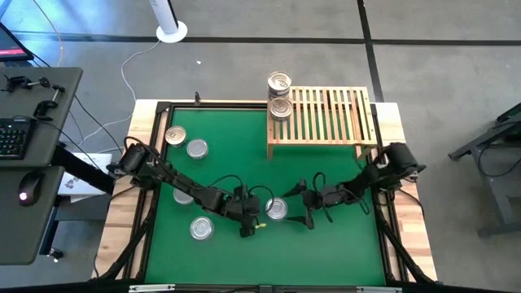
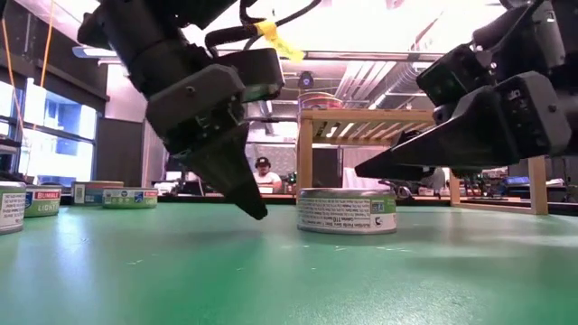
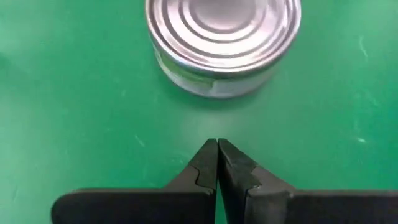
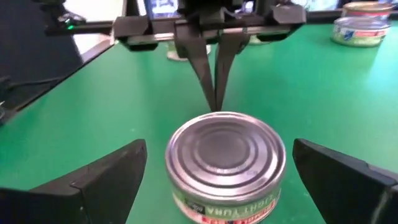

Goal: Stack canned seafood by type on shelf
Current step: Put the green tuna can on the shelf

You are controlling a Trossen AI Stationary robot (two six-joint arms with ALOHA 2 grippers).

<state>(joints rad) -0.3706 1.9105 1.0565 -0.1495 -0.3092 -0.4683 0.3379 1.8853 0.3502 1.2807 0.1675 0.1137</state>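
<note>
One silver tin (image 1: 276, 209) stands on its base on the green table (image 1: 326, 252), between my two grippers. My left gripper (image 1: 259, 218) is shut, its tips just off the tin's left side (image 3: 224, 37), slanting down at the mat (image 2: 257, 209). My right gripper (image 1: 299, 206) is open on the tin's right, one finger on either side of the tin (image 4: 225, 162) without touching it. The slatted wooden shelf (image 1: 326, 118) stands at the far right, with two tins (image 1: 280, 94) on its left end. Several more tins (image 1: 187, 142) rest on the table's left half.
A tin (image 1: 201, 229) stands near the table's front left, and another (image 1: 183, 195) lies partly under my left arm. In the low view, tins (image 2: 129, 196) line the left background. Bare green mat lies in front of the shelf and along the near edge.
</note>
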